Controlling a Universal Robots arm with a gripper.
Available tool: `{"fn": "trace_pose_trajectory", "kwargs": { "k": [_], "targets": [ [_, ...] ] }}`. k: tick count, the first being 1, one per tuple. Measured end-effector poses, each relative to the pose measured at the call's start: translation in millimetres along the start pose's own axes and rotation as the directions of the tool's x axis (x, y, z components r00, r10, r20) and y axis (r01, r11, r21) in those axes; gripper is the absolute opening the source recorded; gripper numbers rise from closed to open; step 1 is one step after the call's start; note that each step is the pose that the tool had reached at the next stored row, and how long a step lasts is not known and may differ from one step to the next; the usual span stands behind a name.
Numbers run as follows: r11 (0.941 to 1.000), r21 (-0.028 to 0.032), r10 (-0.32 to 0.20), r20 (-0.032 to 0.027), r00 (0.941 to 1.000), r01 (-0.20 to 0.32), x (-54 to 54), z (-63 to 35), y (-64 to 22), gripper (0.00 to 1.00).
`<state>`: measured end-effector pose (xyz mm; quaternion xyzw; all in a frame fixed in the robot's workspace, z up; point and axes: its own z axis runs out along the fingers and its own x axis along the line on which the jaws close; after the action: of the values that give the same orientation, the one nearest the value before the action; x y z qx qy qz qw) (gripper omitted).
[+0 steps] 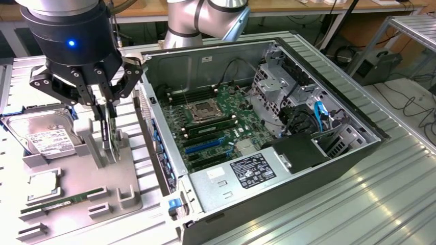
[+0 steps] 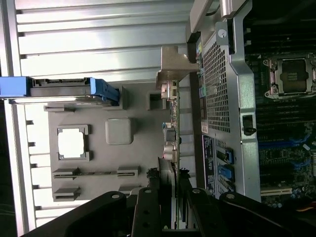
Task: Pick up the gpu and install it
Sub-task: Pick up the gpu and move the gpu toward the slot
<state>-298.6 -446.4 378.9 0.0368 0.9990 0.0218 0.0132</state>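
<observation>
At the exterior view's left, on the grey tray (image 1: 126, 176), a hard drive (image 1: 42, 133) is noted, with a processor (image 1: 41, 185) and a RAM stick (image 1: 65, 200) nearer. Just right of these the gpu (image 1: 110, 140) is stood on edge and is grasped between the fingers of the gripper (image 1: 107, 113). Whether it is lifted clear of the tray cannot be told. Farther right the open computer case (image 1: 204, 56) is laid flat, with its motherboard (image 1: 218, 127) exposed.

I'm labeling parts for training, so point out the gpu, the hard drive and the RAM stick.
gpu (image 1: 110, 140): exterior view, its upright edge.
hard drive (image 1: 51, 140): exterior view, its white label.
RAM stick (image 1: 65, 200): exterior view, middle of its green strip.
</observation>
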Motion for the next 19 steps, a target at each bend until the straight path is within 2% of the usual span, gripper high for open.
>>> {"fn": "trace_pose_trajectory", "kwargs": {
  "k": [19],
  "targets": [
    [1.0000, 0.0000, 0.000, 0.0000, 1.0000, 0.000, -0.2, -7.3, 0.4, 0.26]
  ]
}}
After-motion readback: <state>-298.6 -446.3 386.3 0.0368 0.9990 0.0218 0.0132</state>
